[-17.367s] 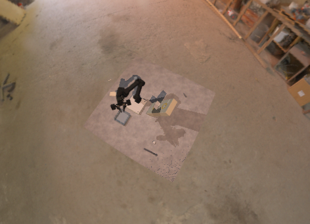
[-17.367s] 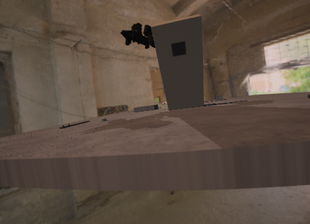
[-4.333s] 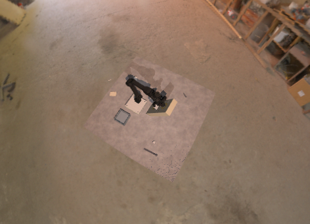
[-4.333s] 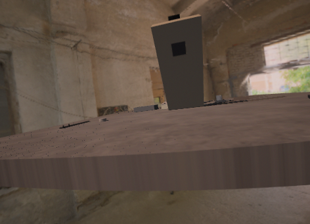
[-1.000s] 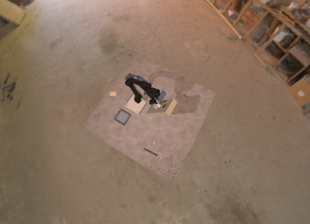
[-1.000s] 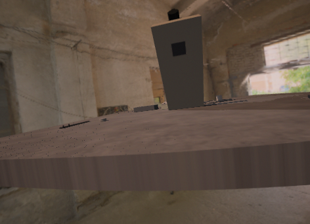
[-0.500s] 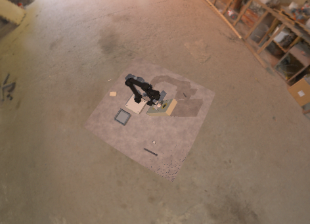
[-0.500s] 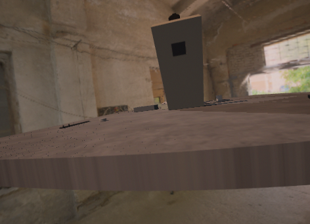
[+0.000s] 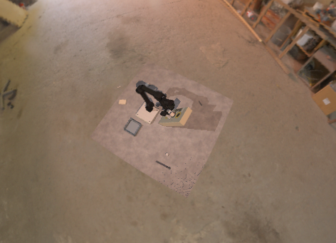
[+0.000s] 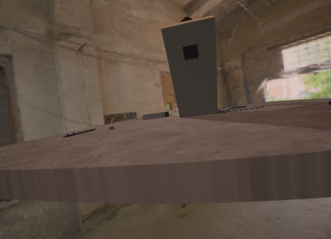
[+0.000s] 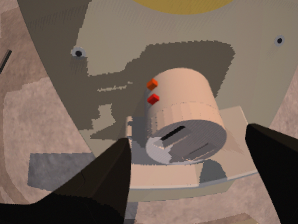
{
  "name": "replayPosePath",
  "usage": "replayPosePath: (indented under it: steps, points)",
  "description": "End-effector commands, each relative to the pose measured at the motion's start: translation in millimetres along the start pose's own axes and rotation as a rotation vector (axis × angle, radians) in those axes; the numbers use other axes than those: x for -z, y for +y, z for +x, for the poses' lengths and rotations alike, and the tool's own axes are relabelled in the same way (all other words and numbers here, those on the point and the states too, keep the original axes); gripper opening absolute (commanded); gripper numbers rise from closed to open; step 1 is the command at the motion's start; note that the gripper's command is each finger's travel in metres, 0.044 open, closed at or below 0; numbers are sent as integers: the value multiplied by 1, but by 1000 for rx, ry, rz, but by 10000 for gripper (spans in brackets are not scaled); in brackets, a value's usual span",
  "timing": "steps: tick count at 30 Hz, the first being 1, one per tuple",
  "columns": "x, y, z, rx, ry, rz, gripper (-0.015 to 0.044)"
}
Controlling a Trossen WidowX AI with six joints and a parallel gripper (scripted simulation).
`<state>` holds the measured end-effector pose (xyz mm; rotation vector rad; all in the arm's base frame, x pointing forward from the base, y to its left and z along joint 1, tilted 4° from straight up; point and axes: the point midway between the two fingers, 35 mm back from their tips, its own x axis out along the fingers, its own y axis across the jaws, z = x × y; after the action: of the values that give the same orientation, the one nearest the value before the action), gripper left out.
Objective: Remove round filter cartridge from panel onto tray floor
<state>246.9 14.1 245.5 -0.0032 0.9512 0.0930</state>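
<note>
The top view looks down from high up and far away, so the whole tabletop [image 9: 142,147] looks small, with the black arm [image 9: 156,95] near its middle. The outside view sits low, just past the table's edge [image 10: 168,181], and looks almost flat across the top. It faces the plain back of the tall box [image 9: 185,116] [image 10: 194,82], which hides most of the arm. The wrist view is the closest one. It peeks out between the two black fingers at the front of that box [image 11: 255,65]. The top and outside views both show the thin dark stick [image 9: 163,164] [image 10: 80,132].
</note>
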Motion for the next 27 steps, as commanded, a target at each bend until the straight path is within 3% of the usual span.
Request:
replayPosePath:
  steps: [1, 15, 17, 27]
  points:
    - [2, -1, 10, 4, 16, 5, 305]
    - [3, -1, 22, 4, 15, 5, 305]
    - [2, 0, 18, 0, 5, 0, 252]
    - [2, 0, 18, 0, 5, 0, 166]
